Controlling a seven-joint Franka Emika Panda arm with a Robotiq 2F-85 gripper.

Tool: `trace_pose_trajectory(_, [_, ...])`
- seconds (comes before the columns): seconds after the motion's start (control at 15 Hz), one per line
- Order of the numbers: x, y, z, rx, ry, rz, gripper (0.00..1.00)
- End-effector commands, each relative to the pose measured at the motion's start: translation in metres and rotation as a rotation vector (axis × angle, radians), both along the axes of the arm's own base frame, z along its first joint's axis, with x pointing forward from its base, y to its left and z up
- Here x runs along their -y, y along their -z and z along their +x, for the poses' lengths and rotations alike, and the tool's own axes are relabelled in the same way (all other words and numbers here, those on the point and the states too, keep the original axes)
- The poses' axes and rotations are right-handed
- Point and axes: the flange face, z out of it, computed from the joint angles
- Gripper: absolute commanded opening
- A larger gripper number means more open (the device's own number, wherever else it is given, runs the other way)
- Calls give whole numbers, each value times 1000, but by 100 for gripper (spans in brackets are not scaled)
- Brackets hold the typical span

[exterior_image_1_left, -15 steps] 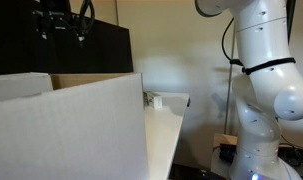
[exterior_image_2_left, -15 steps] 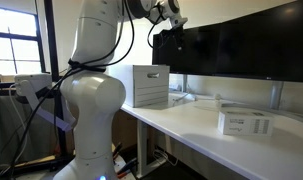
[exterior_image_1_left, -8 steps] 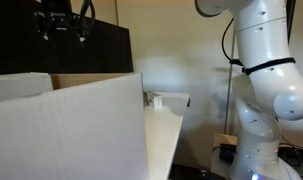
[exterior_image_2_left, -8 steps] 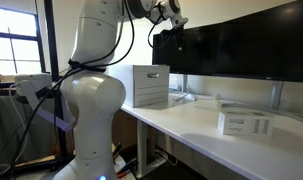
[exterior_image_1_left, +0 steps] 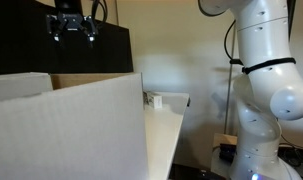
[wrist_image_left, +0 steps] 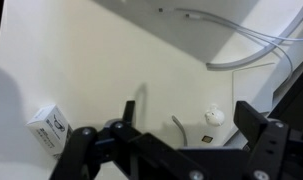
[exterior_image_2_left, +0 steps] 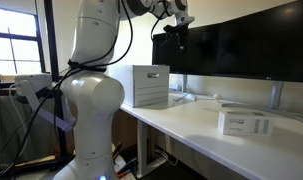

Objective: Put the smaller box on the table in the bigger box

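The smaller box, a white carton with dark print, stands upright on the white table away from the robot's base. It shows small at the table's far end and at the lower left of the wrist view. The bigger box fills the foreground of an exterior view, its pale wall facing the camera. My gripper hangs high above the table, open and empty, its fingers wide apart in the wrist view. The smaller box lies well left of the fingers there.
Dark monitors stand along the table's back. White cables and a small white round object lie on the table away from the smaller box. The robot's body stands at the table's end.
My gripper has shifted a little sideways, high above the table, and turned slightly. The boxes have not moved.
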Motion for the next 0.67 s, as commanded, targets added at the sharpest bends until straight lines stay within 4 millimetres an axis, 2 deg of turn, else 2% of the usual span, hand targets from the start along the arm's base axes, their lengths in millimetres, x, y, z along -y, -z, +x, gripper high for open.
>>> trace_pose_trajectory(0.0, [42,-6,-16,-73,-108,27,100])
trace_pose_trajectory(0.2, [92,-13,-18,-99,-144,-4,100])
trace_pose_trajectory(0.27, [102,-18,-14,-46,-46,-24,100])
trace_pose_trajectory(0.33, [84,-14,-5,-68,-89,-17,100])
trace_pose_trajectory(0.47, [103,-20,-6,-57,-54,-17,100])
trace_pose_trajectory(0.6, [104,-20,-6,-57,-52,-17,100])
